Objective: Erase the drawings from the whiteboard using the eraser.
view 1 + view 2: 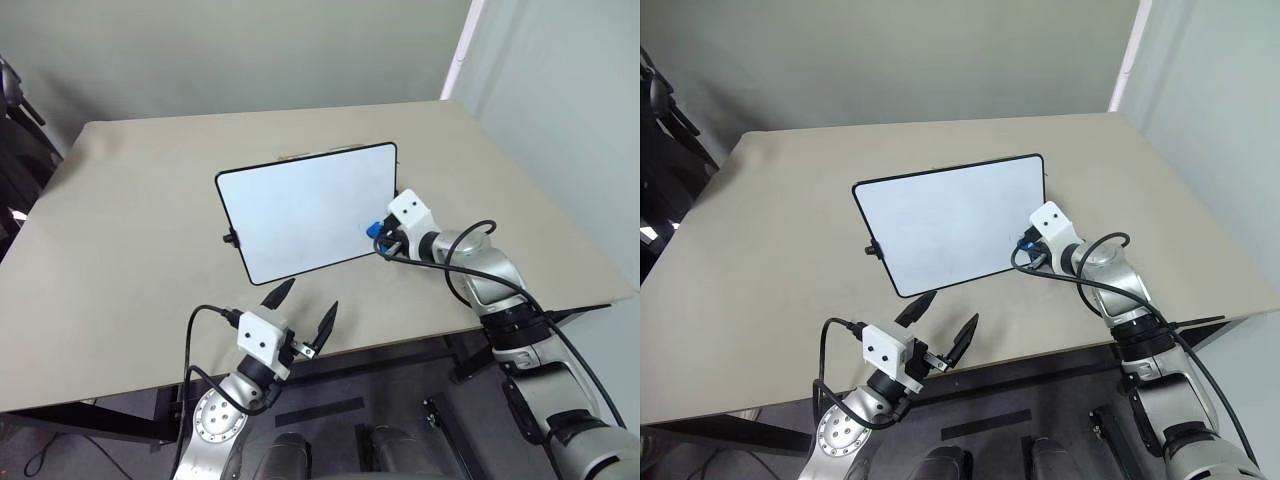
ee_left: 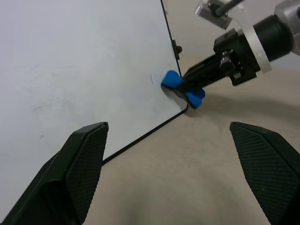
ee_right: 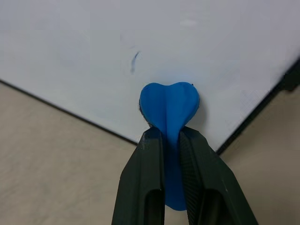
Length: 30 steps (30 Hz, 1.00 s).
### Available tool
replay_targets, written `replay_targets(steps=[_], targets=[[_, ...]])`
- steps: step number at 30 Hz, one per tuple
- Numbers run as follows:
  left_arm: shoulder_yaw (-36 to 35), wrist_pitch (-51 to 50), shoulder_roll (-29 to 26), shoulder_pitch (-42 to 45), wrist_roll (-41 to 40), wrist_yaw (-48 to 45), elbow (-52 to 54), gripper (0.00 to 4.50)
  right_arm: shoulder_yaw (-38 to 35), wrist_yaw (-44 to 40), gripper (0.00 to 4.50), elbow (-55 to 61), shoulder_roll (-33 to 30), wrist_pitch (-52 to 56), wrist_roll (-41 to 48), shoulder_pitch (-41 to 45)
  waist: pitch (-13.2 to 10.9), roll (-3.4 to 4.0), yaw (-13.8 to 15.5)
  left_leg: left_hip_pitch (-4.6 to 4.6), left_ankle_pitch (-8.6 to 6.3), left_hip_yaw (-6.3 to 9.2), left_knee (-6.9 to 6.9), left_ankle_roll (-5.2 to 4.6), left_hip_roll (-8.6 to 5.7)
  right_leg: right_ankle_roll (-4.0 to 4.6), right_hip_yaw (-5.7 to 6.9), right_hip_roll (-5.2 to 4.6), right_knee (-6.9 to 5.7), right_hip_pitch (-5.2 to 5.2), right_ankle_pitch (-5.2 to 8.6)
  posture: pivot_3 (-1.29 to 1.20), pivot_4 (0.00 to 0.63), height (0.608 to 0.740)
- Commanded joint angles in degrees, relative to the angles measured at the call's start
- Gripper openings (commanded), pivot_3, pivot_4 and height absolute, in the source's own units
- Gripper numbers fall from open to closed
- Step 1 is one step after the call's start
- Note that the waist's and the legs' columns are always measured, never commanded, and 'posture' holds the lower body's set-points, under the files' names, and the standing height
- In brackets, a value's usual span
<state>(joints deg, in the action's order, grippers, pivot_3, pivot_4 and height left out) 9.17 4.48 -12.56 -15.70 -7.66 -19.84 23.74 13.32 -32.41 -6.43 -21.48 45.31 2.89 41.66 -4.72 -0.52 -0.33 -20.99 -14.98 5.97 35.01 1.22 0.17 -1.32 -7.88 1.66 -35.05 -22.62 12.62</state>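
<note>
The eraser point(image 3: 168, 110) is pinched in the closed right pincer point(image 3: 169, 136) and pressed on the whiteboard point(image 1: 300, 205) near its lower right corner. One short stroke of the drawings point(image 3: 134, 61) is seen just beyond the eraser, further into the board. The left pincer point(image 1: 305, 305) is held open over the bench point(image 1: 130, 250), short of the board.

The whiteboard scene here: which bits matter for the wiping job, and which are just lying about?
Part of the job:
- whiteboard
- blue eraser, pinched in the right gripper
- a short pen mark left on the board

Just there:
- table
- left gripper, open, holding nothing
</note>
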Motion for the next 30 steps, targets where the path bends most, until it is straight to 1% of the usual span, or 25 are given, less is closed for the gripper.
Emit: replay_targets(steps=[1, 3, 12, 13, 14, 18, 25, 30], targets=[[-0.2, 0.7, 0.0, 0.2, -0.5, -0.3, 2.2, 4.50, 0.0, 0.3, 0.42, 2.8, 1.4, -0.8, 0.0, 1.6, 0.0, 0.01, -0.1, 0.02, 0.02, 0.01, -0.01, -0.04, 0.01, -0.01, 0.00, 0.01, 0.00, -0.03, 0.00, 0.00, 0.150, 0.730], [-0.1, 0.6, 0.0, 0.3, -0.4, -0.3, 2.1, 4.50, 0.8, 0.0, 0.42, 3.0, 2.1, -0.9, -0.1, 1.5, 0.0, 0.01, -0.2, 0.02, 0.13, 0.00, -0.02, -0.22, 0.02, -0.03, 0.00, 0.02, 0.01, -0.09, -0.09, 0.00, 0.150, 0.730], [-0.1, 0.6, 0.1, 0.9, -0.2, -0.2, 1.6, 4.50, 2.5, -0.6, 0.42, 2.8, 4.6, -1.3, -0.6, 2.8, 0.0, 0.01, -0.5, 0.21, 0.11, -0.01, 0.02, -0.19, 0.00, -0.10, -0.03, 0.03, 0.11, -0.20, -0.18, 0.00, 0.150, 0.730], [-0.1, 0.5, 0.1, 0.9, -0.2, -0.2, 1.6, 4.50, 2.5, -0.7, 0.42, 2.9, 4.7, -1.2, -0.6, 3.0, 0.0, 0.00, -0.5, 0.20, 0.11, -0.01, 0.01, -0.18, 0.01, -0.06, -0.03, 0.03, 0.11, -0.25, -0.21, 0.00, 0.150, 0.730], [-0.1, 0.5, 0.1, 1.0, -0.2, -0.2, 1.6, 4.50, 2.7, -0.7, 0.42, 3.0, 4.9, -1.2, -0.6, 3.1, 0.0, 0.01, -0.5, 0.20, 0.10, 0.00, 0.00, -0.18, 0.01, 0.16, -0.02, 0.03, 0.10, -0.28, -0.36, 0.00, 0.150, 0.730], [0.0, 0.5, 0.2, 0.9, -0.2, -0.1, 1.6, 4.50, 3.4, -0.9, 0.42, 3.6, 5.3, -1.1, -0.5, 3.5, 0.0, 0.01, -0.5, 0.11, 0.06, 0.00, -0.01, -0.14, 0.01, 0.18, -0.01, 0.03, 0.10, -0.45, -0.37, 0.00, 0.150, 0.730], [0.1, 0.7, 0.2, 0.9, -0.2, -0.2, 1.4, 4.50, 4.4, -0.9, 0.42, 3.9, 6.0, -0.9, -0.8, 3.1, 0.0, 0.00, -0.4, 0.06, 0.03, 0.00, 0.00, -0.10, 0.01, 0.45, -0.01, 0.03, 0.11, -0.55, -0.54, 0.00, 0.150, 0.730], [0.1, 0.7, 0.2, 1.0, -0.1, -0.2, 1.4, 4.50, 2.1, 1.6, 0.42, 0.2, 5.1, -0.6, -1.9, 3.7, 0.0, 0.00, -0.4, 0.08, 0.02, 0.00, 0.00, -0.09, 0.01, 0.52, 0.00, 0.03, 0.11, -0.55, -0.59, 0.00, 0.150, 0.730]])
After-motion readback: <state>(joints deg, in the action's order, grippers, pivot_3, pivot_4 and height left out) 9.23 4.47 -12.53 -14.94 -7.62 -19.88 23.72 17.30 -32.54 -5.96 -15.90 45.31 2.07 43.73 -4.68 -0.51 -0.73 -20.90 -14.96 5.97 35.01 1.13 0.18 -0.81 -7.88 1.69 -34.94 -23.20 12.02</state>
